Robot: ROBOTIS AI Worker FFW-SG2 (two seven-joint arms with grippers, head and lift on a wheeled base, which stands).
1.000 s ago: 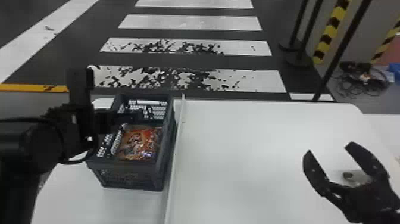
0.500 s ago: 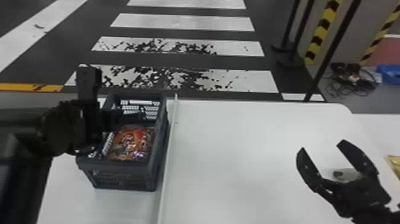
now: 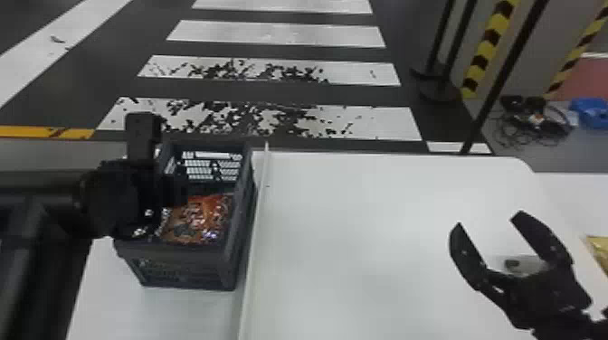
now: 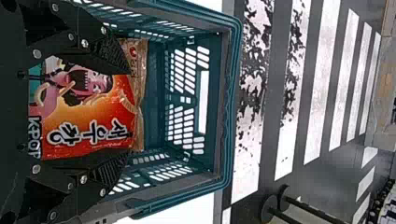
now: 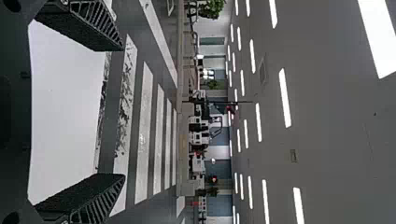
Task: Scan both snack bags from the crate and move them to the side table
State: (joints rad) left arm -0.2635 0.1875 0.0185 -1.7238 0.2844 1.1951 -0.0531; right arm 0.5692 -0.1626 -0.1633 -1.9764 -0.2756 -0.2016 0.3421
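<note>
Our left gripper [image 4: 127,113] has its two fingers apart over the orange-red snack bag [image 4: 93,107], one toward each side of it; whether either touches, we cannot tell. The bag lies between and below our left fingertips, inside the slatted plastic crate [image 3: 242,226], its printed face toward our wrist and its crimped end just past the tips, running across from finger to finger. Its near end is hidden, so we cannot be sure of the long axis. We judge that closing across its sides, then lifting clear of the crate walls, comes next; slick film could slip. Our left arm is much the nearer: our right gripper [image 3: 489,222], fingers spread and empty, is well apart, over the white table [image 3: 362,244].
</note>
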